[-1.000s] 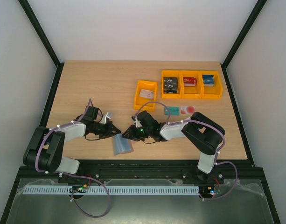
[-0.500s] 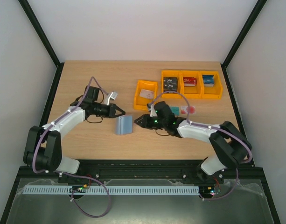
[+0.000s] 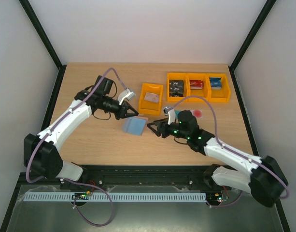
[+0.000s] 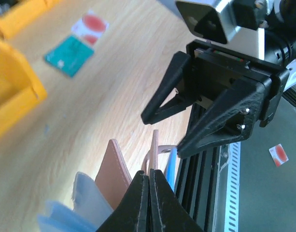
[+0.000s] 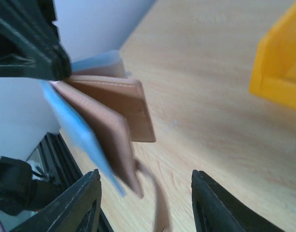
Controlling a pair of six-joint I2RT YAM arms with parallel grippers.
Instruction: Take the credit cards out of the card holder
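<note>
Left gripper is clamped on the holder, pinching one edge. The holder hangs fanned open, brown flaps spread, tab dangling. The blue is the holder's outer cover, outside the flaps. Right gripper has its jaws apart with nothing between them; tips just beside the holder's free edge, no contact that I can see. All of this is mid-table, just in front of the lone bin.

Hard to read: the top view shows the holder only as a pale blue patch, and I can't tell whether it touches the table. Both wrist views are blurred up close, and the left fingers cover the pinch point.

Red card lies flat on the table next to the teal card, which is partly behind the right arm's cable.

The lone bin holds one pale flat item. The row of three bins behind holds a dark, a red and a blue item, one each.
</note>
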